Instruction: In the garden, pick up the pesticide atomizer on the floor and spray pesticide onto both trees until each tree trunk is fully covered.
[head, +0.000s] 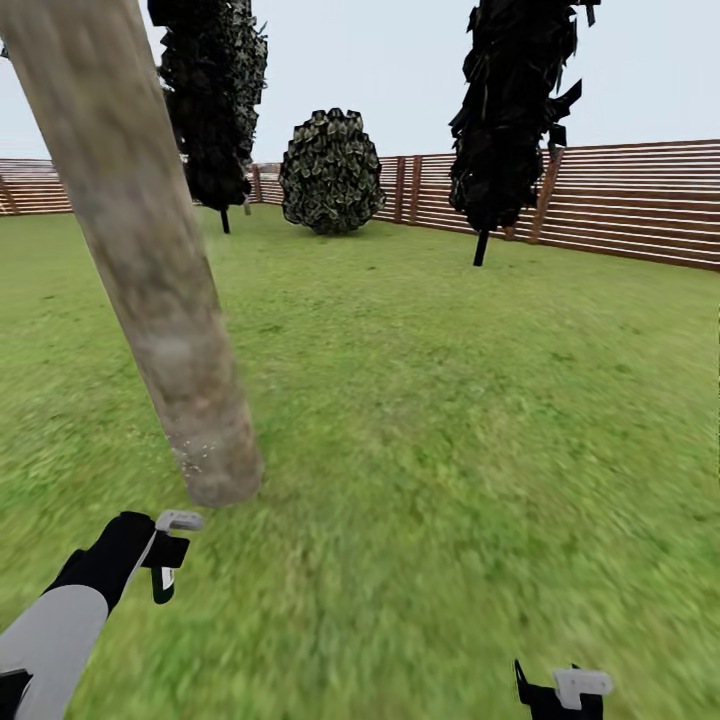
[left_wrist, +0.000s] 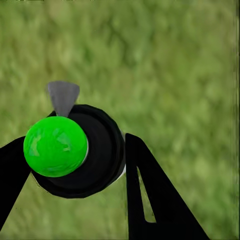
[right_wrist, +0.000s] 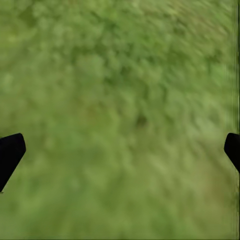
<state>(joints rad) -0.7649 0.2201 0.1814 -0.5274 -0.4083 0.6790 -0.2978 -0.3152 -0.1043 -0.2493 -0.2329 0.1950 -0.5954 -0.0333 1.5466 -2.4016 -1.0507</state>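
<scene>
Head view: wide grass lawn (head: 430, 420) runs open to the slatted wooden fence (head: 640, 205). One tree trunk (head: 150, 270) (mottled beige, smooth) leans close, its base just ahead of the left hand (head: 165, 555). Left hand (left_wrist: 75, 165) clenched on the atomizer (left_wrist: 75, 150), green ball on black cap. Right hand (right_wrist: 120, 150) released over grass.

Flat, shadowless daylight; soft, blurred grass (head: 420, 400)

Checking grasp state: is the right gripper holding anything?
No, the right gripper is open, with bare grass between its fingertips.
</scene>
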